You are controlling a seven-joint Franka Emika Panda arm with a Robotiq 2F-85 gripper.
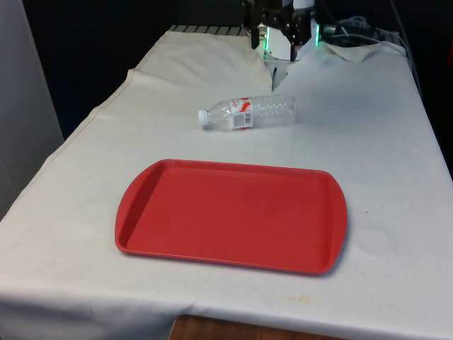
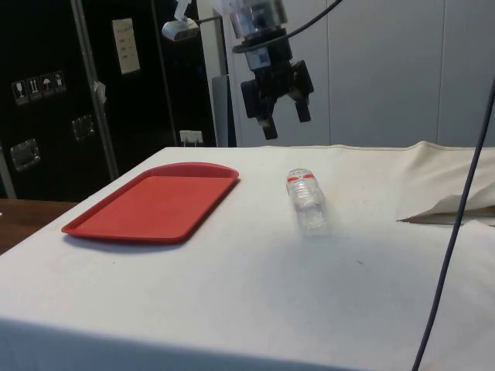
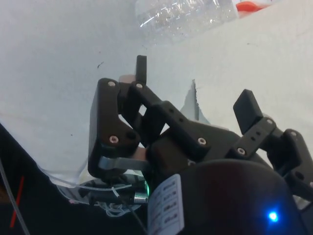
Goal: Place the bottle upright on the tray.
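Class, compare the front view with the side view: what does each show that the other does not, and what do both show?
Front view alone: the bottle's white cap, pointing to the front view's left, and the whole outline of the red tray with the cloth's near edge hanging over the table. Side view alone: dark cabinets behind the tray, and a black cable crossing the picture. Both: the clear bottle lying on its side on the white cloth, apart from the tray, with the open gripper raised above the table, holding nothing.

Clear bottle (image 1: pixel 249 113) flat beyond red tray (image 1: pixel 230 216)
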